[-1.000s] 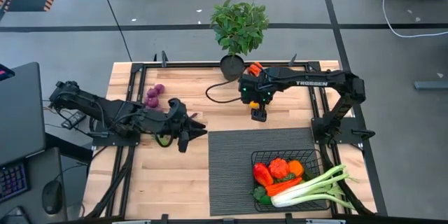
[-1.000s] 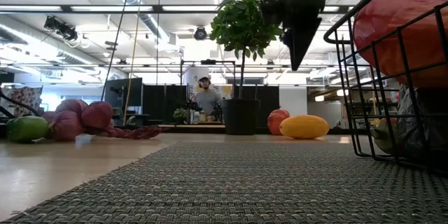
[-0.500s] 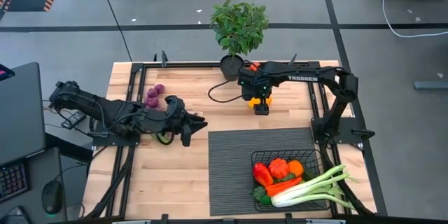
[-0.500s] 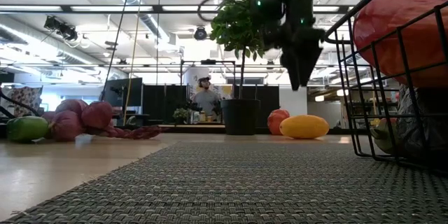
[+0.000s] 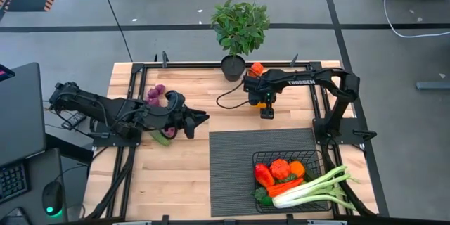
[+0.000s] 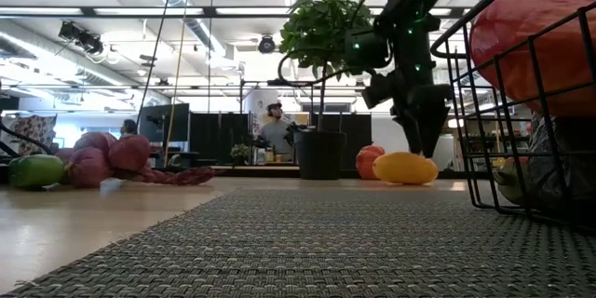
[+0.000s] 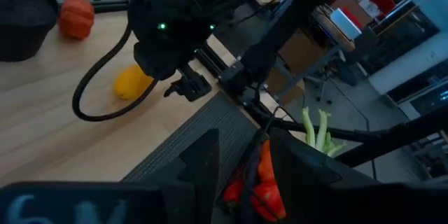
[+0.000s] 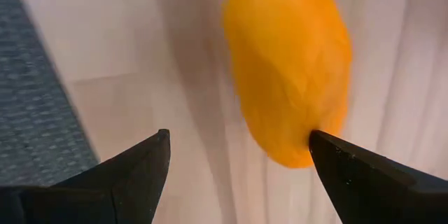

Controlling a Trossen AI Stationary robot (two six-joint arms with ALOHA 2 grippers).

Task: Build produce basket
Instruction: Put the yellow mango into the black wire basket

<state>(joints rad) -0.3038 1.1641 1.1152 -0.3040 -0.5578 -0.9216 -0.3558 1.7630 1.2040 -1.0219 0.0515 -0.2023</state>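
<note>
The black wire basket stands on the near right of the table and holds red and orange peppers, a carrot and a leek. A yellow lemon lies on the wood at the far side. My right gripper hangs open just above it, pointing down; in the low view my right gripper is right over the lemon. An orange-red pepper lies by the plant pot. My left gripper hovers partly closed at the left, near purple grapes and a green cucumber.
A potted plant stands at the far edge, right next to the orange-red pepper. A dark ribbed mat covers the near middle, with the basket on its right part. A black cable loops over the wood beside the lemon.
My right gripper has come down toward the lemon, still open, and shifted a little toward the table's right and far edges. My left gripper has rolled and swung slightly toward the far edge. No produce has moved.
</note>
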